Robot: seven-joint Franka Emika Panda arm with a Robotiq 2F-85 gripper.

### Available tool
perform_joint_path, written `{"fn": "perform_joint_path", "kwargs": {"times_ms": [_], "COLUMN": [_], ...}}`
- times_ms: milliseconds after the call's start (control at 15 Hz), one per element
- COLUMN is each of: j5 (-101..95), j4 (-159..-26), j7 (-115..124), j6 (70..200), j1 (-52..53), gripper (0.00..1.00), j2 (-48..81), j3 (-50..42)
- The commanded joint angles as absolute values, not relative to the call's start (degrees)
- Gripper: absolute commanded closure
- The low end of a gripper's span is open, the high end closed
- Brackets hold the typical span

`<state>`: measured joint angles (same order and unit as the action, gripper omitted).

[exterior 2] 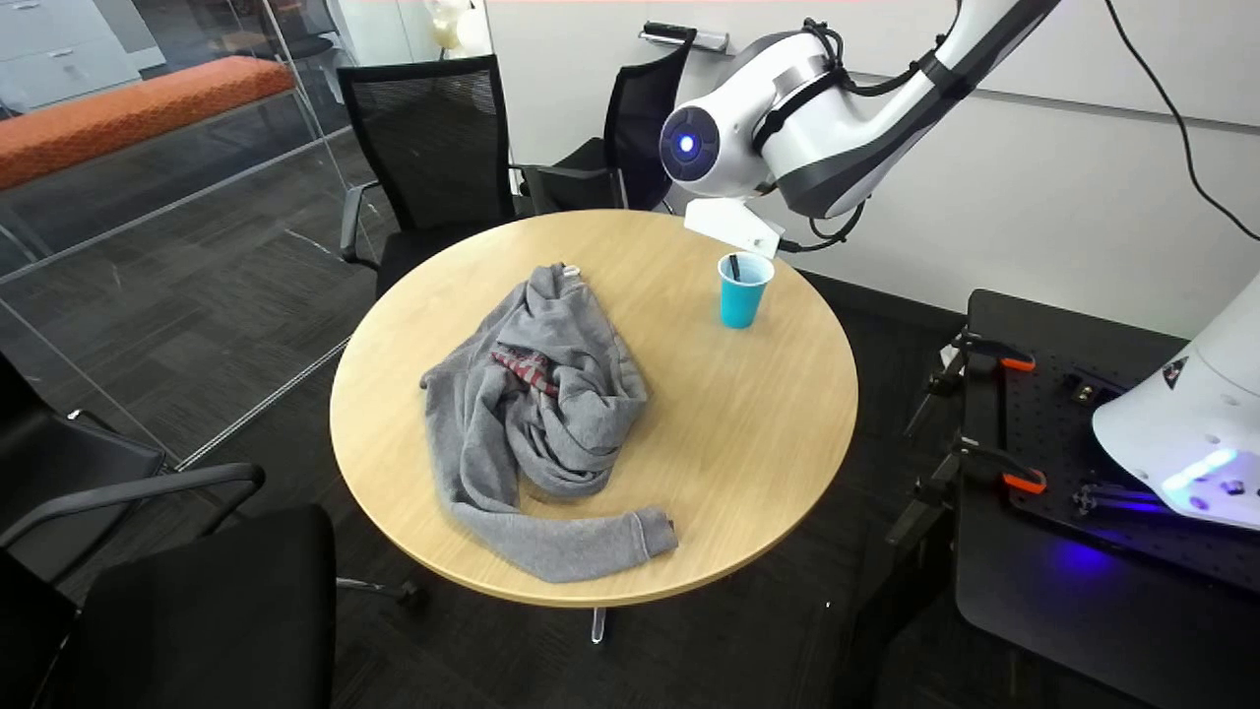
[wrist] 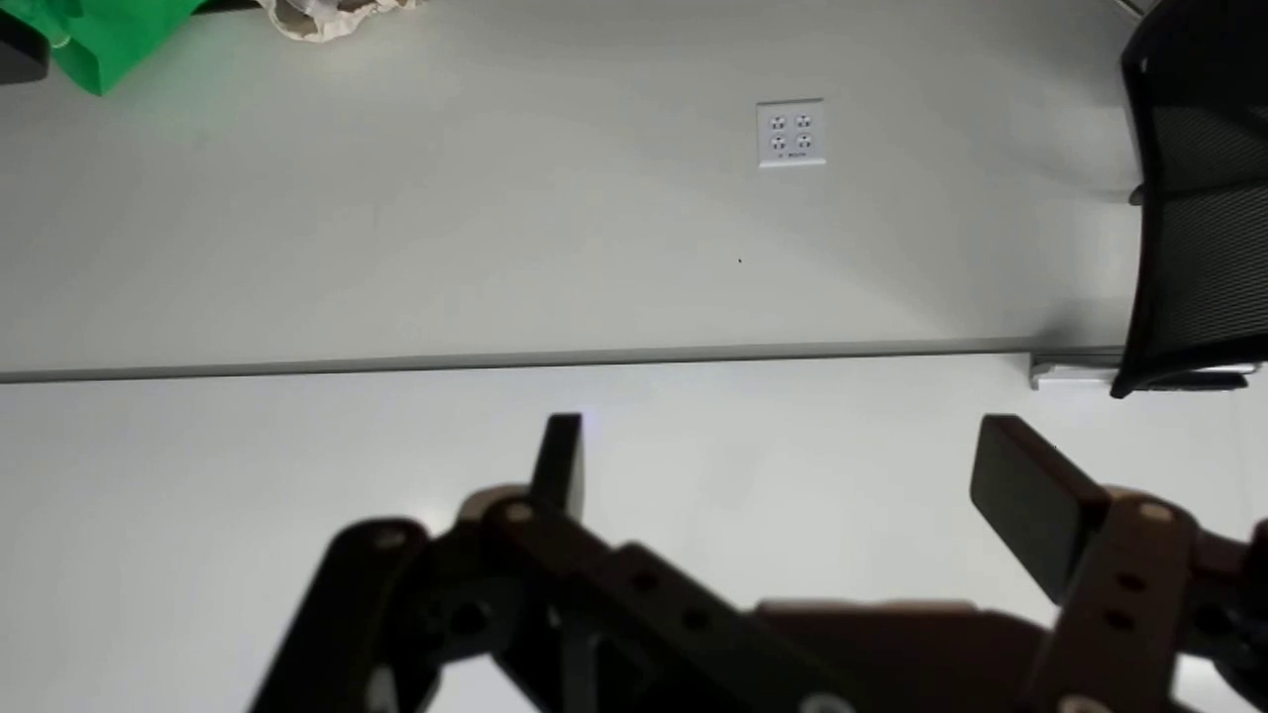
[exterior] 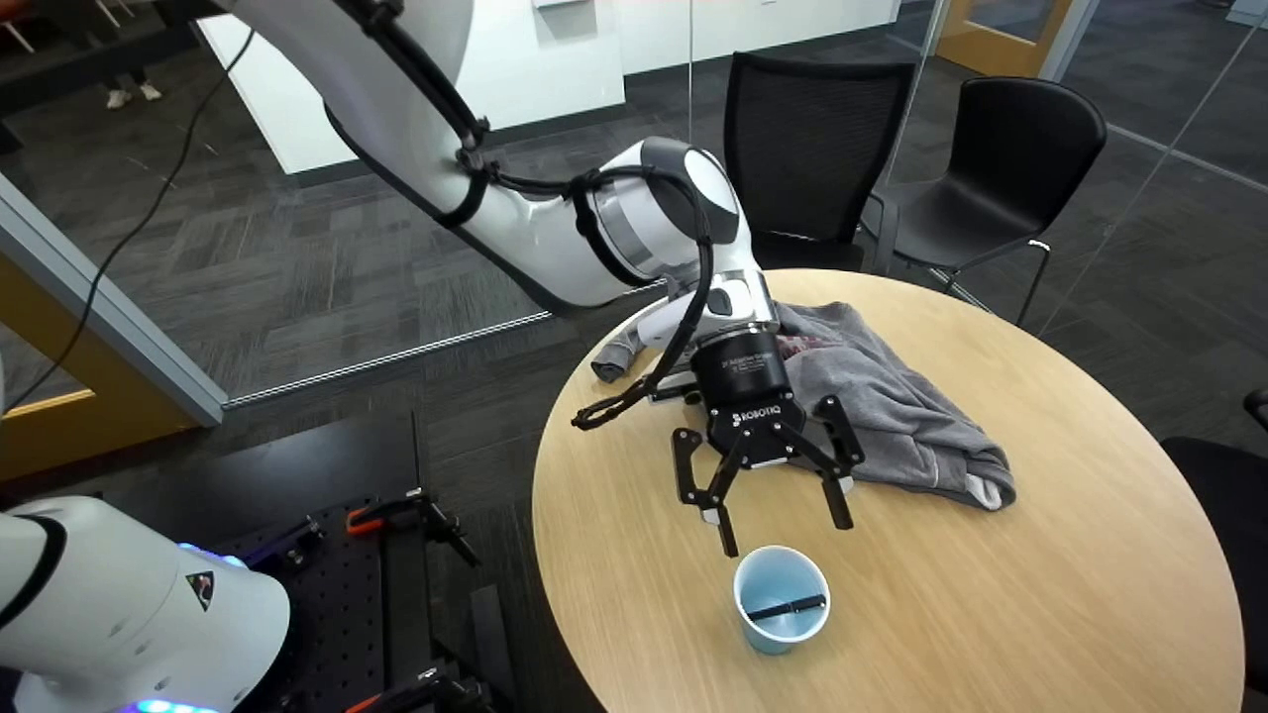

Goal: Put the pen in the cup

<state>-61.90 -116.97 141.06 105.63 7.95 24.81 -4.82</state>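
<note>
Your gripper (wrist: 781, 441) loomed closest in the wrist view, dark and a little blurred; its two fingers (wrist: 1035, 500) stood spread wide apart, with the whiteboard (wrist: 248, 495) showing through the gap, so you held nothing; in an exterior view the fingertips hung near the cup (exterior: 778, 574) without touching it; the pen (exterior: 788, 607) sat tilted inside your cup, which stood upright on the round table (exterior: 1010, 594), apart from the grey sweatshirt (exterior 2: 581, 433). In an exterior view the arm (exterior 2: 837, 138) hid your gripper from sight, and only the dark upper part of the pen showed inside the cup's rim, the rest concealed by the cup's wall; in an exterior view the arm also covered part of the sweatshirt; in the wrist view a black chair (wrist: 1209, 198) was cut off on the right, and a green thing (wrist: 109, 40) and a pale crumpled thing (wrist: 332, 15) were cut off along the top, leaving you too little to name them.
</note>
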Motion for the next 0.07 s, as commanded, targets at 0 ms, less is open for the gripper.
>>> {"fn": "perform_joint_path", "kwargs": {"times_ms": [0], "j5": [-62.35], "j4": [-116.82], "j7": [141.23], "j6": [105.02], "j1": [6.38], "gripper": [0.00], "j2": [24.80], "j3": [-3.06]}}
